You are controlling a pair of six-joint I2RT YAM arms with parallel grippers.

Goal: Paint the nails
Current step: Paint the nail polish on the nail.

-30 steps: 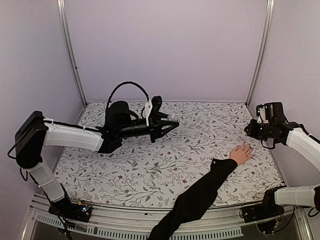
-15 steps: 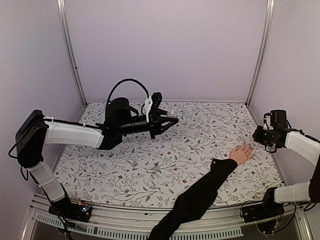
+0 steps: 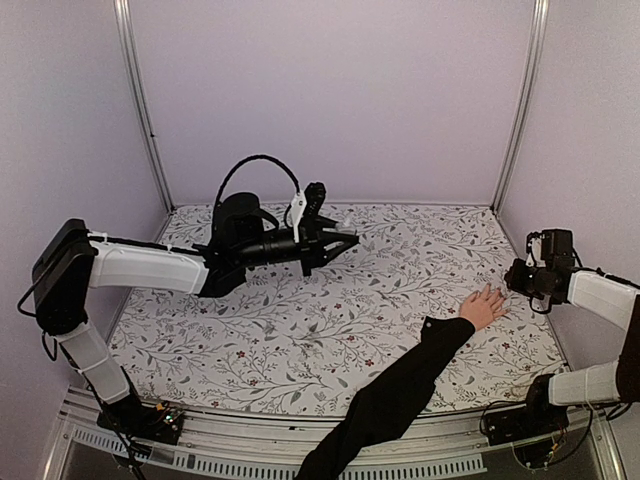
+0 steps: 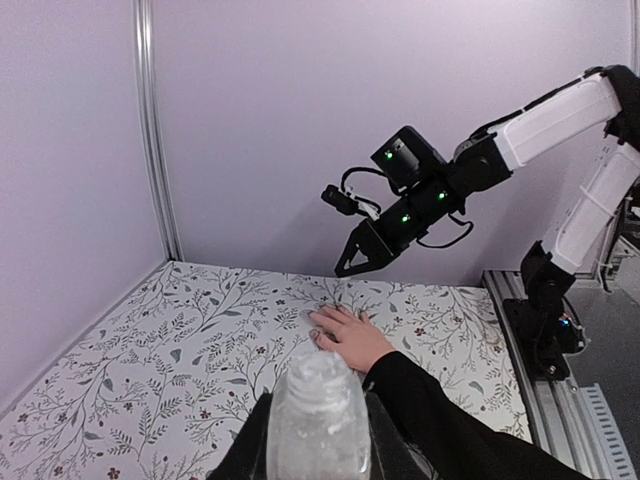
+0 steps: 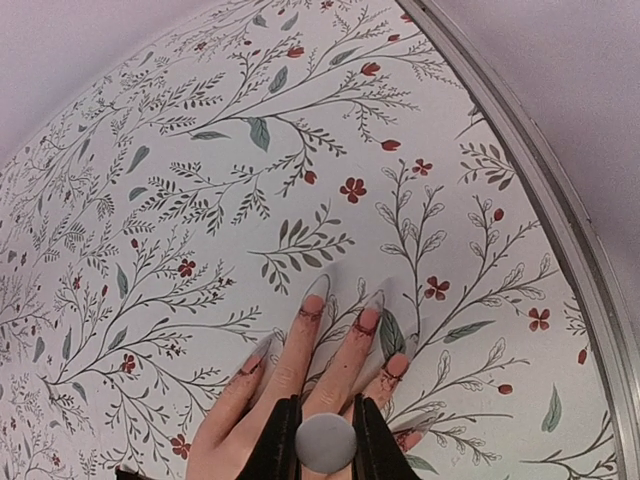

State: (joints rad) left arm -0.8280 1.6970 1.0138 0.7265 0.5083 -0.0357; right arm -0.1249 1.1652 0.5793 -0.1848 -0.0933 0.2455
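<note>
Overhead view of a floral table (image 3: 300, 330) boxed in by pale lilac walls (image 3: 330, 100). At about 4 o'clock on it, lying palm down: a light-skinned hand (image 3: 484, 305), fingers spread and pointing toward 1 o'clock, with a black sleeve (image 3: 400, 390) running back to the near edge at 6 o'clock. At the fingertips, the nails (image 5: 368, 320), long and pinkish in the right wrist view, with reddish-brown smears on the skin around several of them. Just beyond the fingertips, at 3 o'clock on the table: right claw (image 4: 347, 266), raised off the surface, tips tilted down toward the hand and, from the left wrist view, not touching it. Pinched narrow on a small grey disc (image 5: 325, 440), seen end-on directly above the back of the hand; impossible to tell what, if anything, hangs beneath the disc. Reaching in from 9 o'clock toward the middle of the table, well apart from the hand: left claw (image 3: 338, 243), held above the surface and aimed toward 3 o'clock. Clamped tight on a pale translucent bottle (image 4: 318, 415), its rounded top poking out past the fingers in the direction of the hand.
</note>
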